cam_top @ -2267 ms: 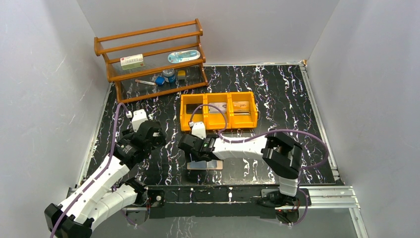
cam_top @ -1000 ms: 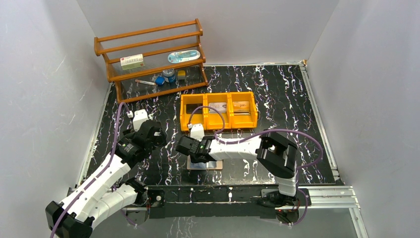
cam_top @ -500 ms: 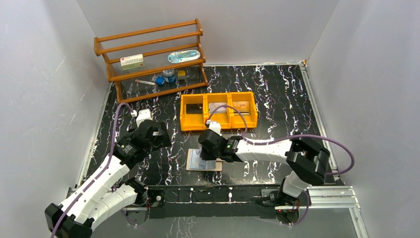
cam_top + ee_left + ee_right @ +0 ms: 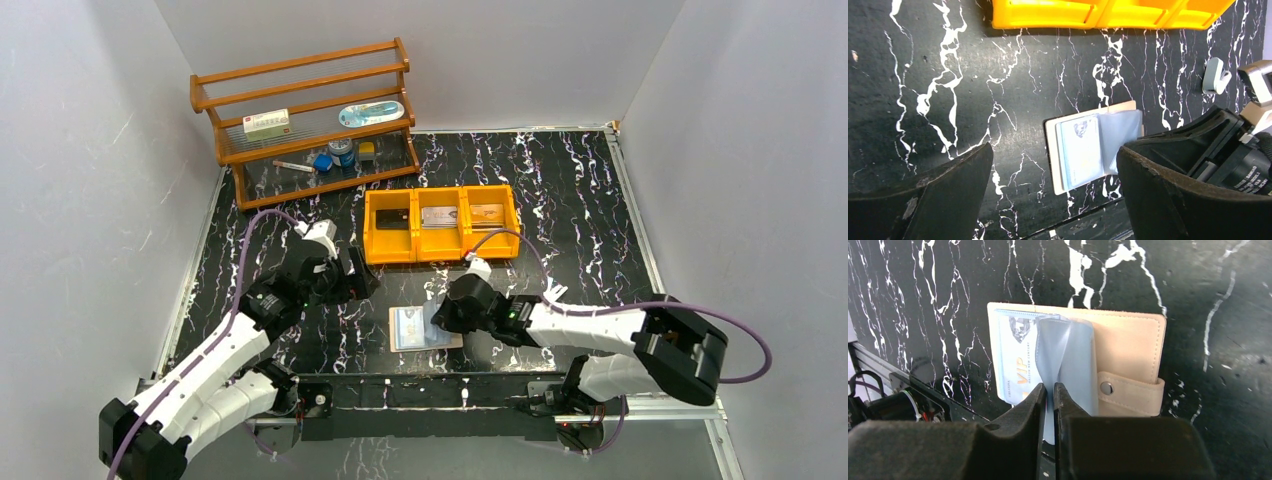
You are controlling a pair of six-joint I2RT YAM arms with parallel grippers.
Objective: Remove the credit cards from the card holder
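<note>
The card holder (image 4: 408, 330) lies open near the table's front edge, with a tan cover (image 4: 1128, 342) and a snap strap. My right gripper (image 4: 1049, 390) is shut on one pale blue pocket panel (image 4: 1053, 347), which stands up from the crease. A pale credit card (image 4: 1015, 360) printed "VIP" sits in the left pocket. My left gripper (image 4: 1054, 150) hangs open above the table, and the holder (image 4: 1083, 150) shows between its fingers. In the top view the left gripper (image 4: 352, 280) is up and left of the holder. The right gripper (image 4: 440, 315) is at its right side.
A yellow three-compartment bin (image 4: 440, 251) stands behind the holder, with a silvery card (image 4: 437, 217) and a tan card (image 4: 487, 213) in it. A small white-teal clip (image 4: 1214, 76) lies right of the holder. A wooden shelf rack (image 4: 305, 110) stands at the back left.
My right arm has swung out to the right, and its gripper now pinches the blue panel from the holder's right side. My left gripper has moved right, closer to the holder.
</note>
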